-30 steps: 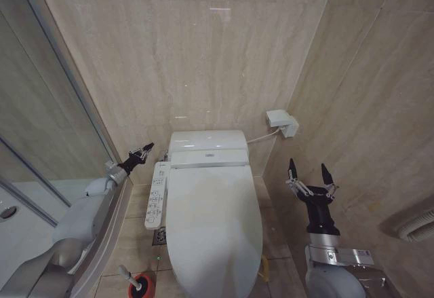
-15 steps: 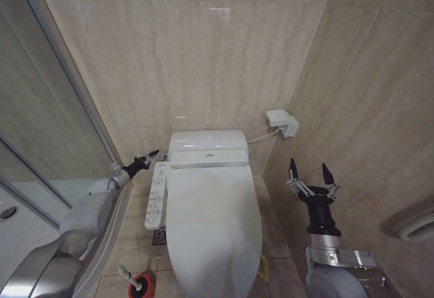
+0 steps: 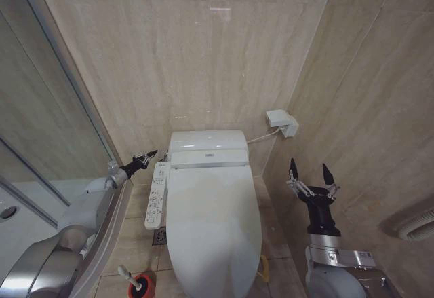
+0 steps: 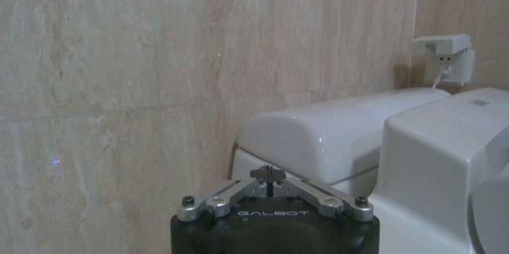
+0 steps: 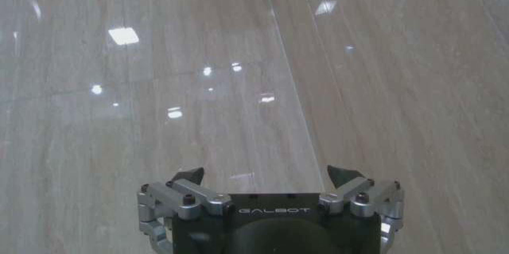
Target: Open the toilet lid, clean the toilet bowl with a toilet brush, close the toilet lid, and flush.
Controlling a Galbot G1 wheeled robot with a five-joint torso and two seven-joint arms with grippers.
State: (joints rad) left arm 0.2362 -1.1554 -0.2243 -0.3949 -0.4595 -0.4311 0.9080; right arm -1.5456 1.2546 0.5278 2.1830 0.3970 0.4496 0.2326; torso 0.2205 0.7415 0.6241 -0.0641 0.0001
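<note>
The toilet lid (image 3: 213, 223) lies shut, glossy white, so the toilet bowl is hidden beneath it. A yellow loop (image 3: 264, 267) shows at the lid's right edge. The toilet brush (image 3: 132, 281) stands in its red-orange holder on the floor, left of the toilet's front. My left gripper (image 3: 150, 155) is shut with nothing in it and points at the left end of the tank (image 3: 207, 140). In the left wrist view the left gripper (image 4: 269, 173) hangs a little short of the tank (image 4: 334, 135). My right gripper (image 3: 309, 170) stands open and upright to the right of the toilet, facing the wall (image 5: 266, 176).
A side control panel (image 3: 157, 195) runs along the toilet's left, just below my left gripper. A white socket box (image 3: 281, 121) with a cable sits on the wall at the back right. The glass shower screen (image 3: 41, 142) closes off the left. A floor drain (image 3: 160, 237) lies beside the toilet.
My left gripper has dropped a little and edged nearer the tank's left end. The right arm and the lid have stayed put.
</note>
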